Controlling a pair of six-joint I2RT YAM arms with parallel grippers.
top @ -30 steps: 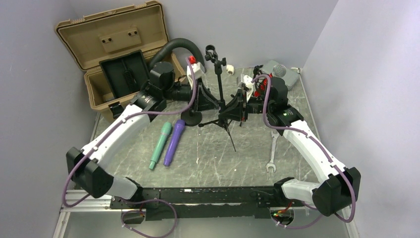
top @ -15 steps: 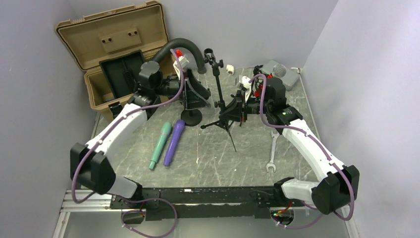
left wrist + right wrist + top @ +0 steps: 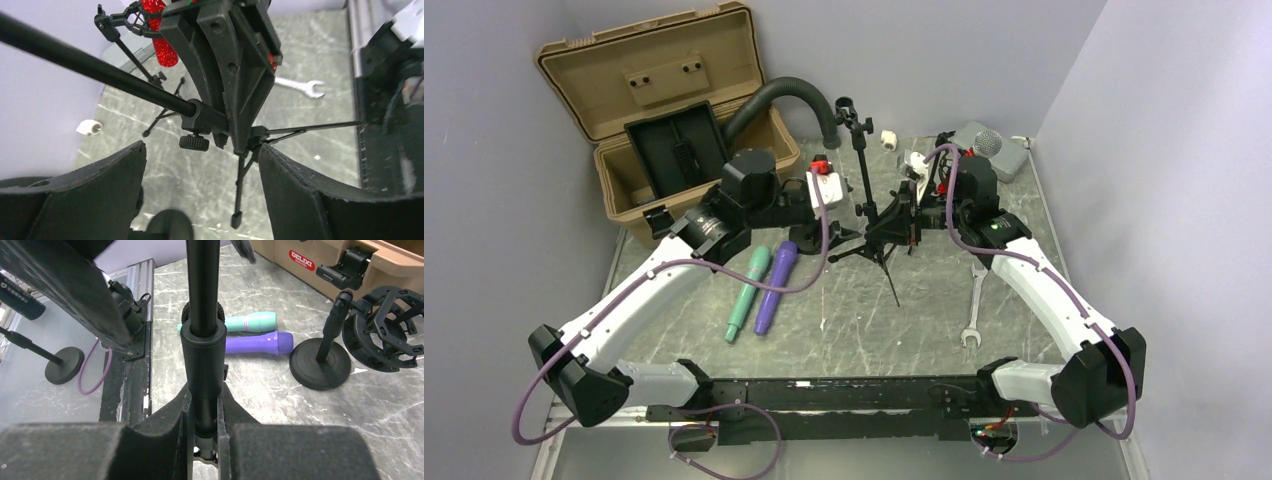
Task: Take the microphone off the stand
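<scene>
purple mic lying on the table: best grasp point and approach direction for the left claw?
Grip the purple microphone on its slim handle, toward the tail, coming straight down with the jaws across its width. It lies flat, close beside the teal microphone. The two wide heads nearly meet, but the narrower handles leave a gap where one jaw can likely slip in.

The left arm [image 3: 654, 285] has its jaws gaping wide now; a second ago they were nearly closed beside the round-base stand [image 3: 320, 362]. Its wrist rises toward 11 o'clock, then drops and swings toward 3 o'clock to face the tripod stand [image 3: 861, 165]. The elbow sinks toward 7 o'clock.
</scene>
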